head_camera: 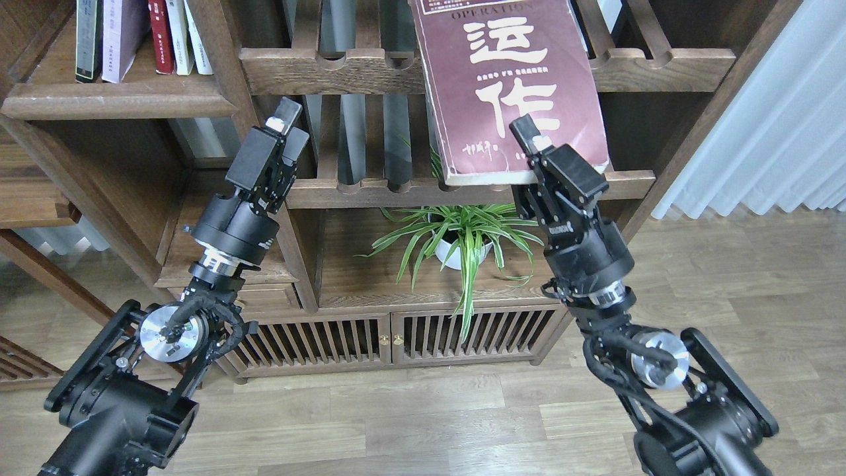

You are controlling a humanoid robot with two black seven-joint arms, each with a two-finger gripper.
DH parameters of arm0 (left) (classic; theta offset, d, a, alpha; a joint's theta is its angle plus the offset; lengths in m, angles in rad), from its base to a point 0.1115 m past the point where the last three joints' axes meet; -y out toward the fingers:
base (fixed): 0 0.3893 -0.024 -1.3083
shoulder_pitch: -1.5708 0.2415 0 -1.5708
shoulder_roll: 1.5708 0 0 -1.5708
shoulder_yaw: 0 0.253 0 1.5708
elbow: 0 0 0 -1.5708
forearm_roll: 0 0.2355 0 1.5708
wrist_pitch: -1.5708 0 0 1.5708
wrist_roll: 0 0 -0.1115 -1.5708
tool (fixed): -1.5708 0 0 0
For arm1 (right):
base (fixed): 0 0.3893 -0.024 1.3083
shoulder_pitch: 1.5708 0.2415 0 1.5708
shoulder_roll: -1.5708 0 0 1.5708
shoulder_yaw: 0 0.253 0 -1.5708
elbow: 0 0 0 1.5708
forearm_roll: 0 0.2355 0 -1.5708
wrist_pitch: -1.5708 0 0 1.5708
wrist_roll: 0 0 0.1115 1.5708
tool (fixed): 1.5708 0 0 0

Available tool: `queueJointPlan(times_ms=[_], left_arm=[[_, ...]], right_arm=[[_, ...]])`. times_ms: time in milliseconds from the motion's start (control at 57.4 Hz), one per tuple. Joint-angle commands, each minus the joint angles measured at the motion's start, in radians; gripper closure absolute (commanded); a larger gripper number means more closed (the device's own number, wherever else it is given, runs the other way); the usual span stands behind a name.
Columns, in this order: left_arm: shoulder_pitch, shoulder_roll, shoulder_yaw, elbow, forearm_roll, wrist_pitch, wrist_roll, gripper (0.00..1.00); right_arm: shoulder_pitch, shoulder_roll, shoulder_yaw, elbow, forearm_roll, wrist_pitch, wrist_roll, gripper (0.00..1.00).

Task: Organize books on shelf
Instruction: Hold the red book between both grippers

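A thick maroon book (509, 86) with large white Chinese characters hangs tilted in front of the slatted racks. My right gripper (533, 151) is shut on its lower edge, one finger lying over the cover. At the upper left, the dark plank shelf (119, 100) carries several upright books, among them a grey-black one (86, 39) and a pale lavender one (122, 36). My left gripper (288, 125) points up beside the shelf's post, below and right of the plank. Its fingers stand slightly apart with nothing between them.
Two slatted racks with notched rails (330, 63) (370, 192) cross behind the book. A potted green plant (462, 241) sits on the low cabinet (390, 337) between my arms. White curtains (760, 132) hang at the right, above wood flooring.
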State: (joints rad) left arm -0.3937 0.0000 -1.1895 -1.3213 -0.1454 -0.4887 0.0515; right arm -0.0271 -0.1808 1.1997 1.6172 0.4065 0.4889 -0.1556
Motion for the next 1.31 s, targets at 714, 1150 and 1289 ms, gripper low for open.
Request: queueJointPlan(times_ms=[714, 1150, 1289], left_arm=[[-0.011, 0.0, 0.252, -0.047, -0.109, 0.0, 0.014, 0.04], [-0.011, 0.0, 0.3, -0.044, -0.169, 0.032, 0.129, 0.04], [-0.007, 0.0, 0.295, -0.044, -0.186, 0.025, 0.136, 0.04]], right_arm=[[-0.08, -0.019, -0.052, 0.05, -0.012, 0.0, -0.004, 0.96], [-0.04, -0.019, -0.135, 0.041, -0.017, 0.0, -0.027, 0.96], [-0.024, -0.017, -0.144, 0.033, -0.026, 0.0, -0.033, 0.96]])
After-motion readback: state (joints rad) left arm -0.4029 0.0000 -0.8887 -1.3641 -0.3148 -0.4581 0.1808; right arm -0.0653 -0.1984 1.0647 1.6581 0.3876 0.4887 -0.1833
